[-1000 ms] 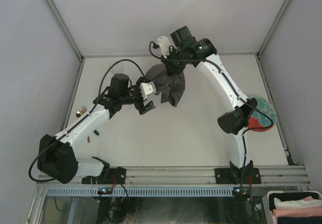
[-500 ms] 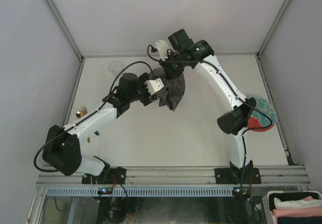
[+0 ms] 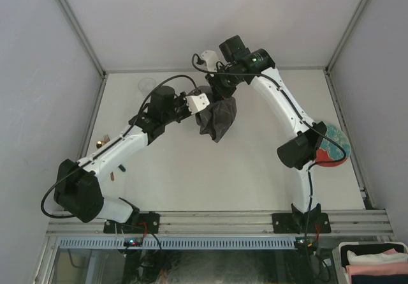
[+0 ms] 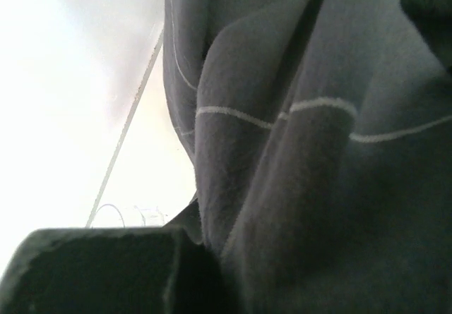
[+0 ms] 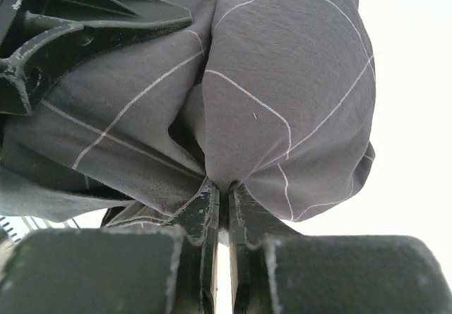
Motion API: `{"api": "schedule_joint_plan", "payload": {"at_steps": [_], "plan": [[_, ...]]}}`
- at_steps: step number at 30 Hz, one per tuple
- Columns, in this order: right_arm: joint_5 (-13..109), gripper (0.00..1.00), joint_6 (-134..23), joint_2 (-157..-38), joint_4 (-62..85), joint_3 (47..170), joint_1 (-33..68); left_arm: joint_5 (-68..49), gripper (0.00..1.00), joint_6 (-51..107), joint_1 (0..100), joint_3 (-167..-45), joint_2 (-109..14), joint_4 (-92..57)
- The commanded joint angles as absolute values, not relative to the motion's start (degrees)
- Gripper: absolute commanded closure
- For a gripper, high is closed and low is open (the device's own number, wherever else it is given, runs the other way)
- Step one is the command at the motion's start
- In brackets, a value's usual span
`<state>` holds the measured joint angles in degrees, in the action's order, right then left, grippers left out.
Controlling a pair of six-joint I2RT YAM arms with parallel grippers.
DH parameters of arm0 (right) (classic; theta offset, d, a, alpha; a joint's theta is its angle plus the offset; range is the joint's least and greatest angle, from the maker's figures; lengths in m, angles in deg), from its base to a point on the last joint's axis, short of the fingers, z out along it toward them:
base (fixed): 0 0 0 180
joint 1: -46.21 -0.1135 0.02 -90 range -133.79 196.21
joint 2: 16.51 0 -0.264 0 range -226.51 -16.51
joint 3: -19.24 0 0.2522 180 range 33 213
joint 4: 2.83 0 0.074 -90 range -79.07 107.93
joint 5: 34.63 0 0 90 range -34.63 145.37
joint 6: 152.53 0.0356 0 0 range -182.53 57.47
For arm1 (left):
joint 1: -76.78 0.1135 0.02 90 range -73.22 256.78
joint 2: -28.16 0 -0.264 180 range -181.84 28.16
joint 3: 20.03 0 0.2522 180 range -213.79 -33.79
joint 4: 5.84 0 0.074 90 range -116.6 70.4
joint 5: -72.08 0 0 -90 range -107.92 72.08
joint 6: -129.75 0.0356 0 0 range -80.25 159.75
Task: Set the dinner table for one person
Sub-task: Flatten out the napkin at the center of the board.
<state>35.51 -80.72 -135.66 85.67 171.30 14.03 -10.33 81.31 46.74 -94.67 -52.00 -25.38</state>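
Note:
A dark grey checked cloth hangs bunched above the far middle of the dinner table. My right gripper is shut on its top, and in the right wrist view the cloth balloons out from the pinched fingertips of that gripper. My left gripper is at the cloth's upper left edge, shut on a fold. In the left wrist view the cloth fills the right two-thirds, with one dark finger at the lower left pressed against it. The left gripper's body shows at the top left of the right wrist view.
A clear glass stands at the far left of the table. A teal and red plate lies at the right edge, behind the right arm's elbow. A small brass object sits near the left rail. Folded cloths lie in a bin below the table's near right corner.
My left gripper moved up and right to the cloth's edge and closed on it. The right gripper kept its hold and the cloth swung slightly right.

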Motion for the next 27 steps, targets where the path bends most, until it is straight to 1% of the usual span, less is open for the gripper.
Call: {"api": "schedule_joint_plan", "payload": {"at_steps": [1, 5, 9, 11, 15, 17, 18, 20, 24, 27], "plan": [[35.9, 1.00, -83.4, -135.2, 86.6, 170.8, 16.1, -11.8, 1.00, 82.6, 46.6, -102.8, -48.9, -31.0], [36.5, 1.00, -87.7, -132.5, 89.6, 166.9, 15.6, -12.8, 1.00, 84.0, 46.6, -107.8, -46.5, -39.4], [37.7, 1.00, -89.7, -129.5, 88.9, 158.4, 16.3, -13.3, 1.00, 84.1, 46.6, -110.4, -41.7, -45.6], [37.9, 0.89, -90.2, -128.6, 87.9, 155.2, 17.0, -13.6, 1.00, 83.7, 46.6, -111.7, -39.0, -49.0], [40.0, 0.61, -92.3, -128.2, 85.8, 151.2, 18.7, -15.1, 1.00, 83.1, 46.6, -115.3, -34.3, -54.3], [41.3, 0.51, -94.1, -128.1, 84.5, 148.7, 20.2, -16.7, 1.00, 83.8, 46.7, -116.6, -32.8, -56.2], [41.7, 0.48, -95.1, -128.2, 84.4, 148.2, 21.0, -17.7, 1.00, 84.1, 46.7, -116.7, -32.3, -56.9], [41.9, 0.46, -97.2, -128.5, 85.1, 148.4, 21.3, -19.2, 1.00, 84.5, 46.9, -115.7, -31.4, -57.7], [40.3, 0.45, -98.9, -128.2, 86.9, 150.8, 19.2, -19.3, 1.00, 83.8, 47.0, -110.8, -30.1, -56.8], [41.6, 0.45, -98.5, -127.6, 86.3, 151.5, 18.2, -18.6, 1.00, 83.7, 47.1, -109.1, -30.3, -55.9]]}}
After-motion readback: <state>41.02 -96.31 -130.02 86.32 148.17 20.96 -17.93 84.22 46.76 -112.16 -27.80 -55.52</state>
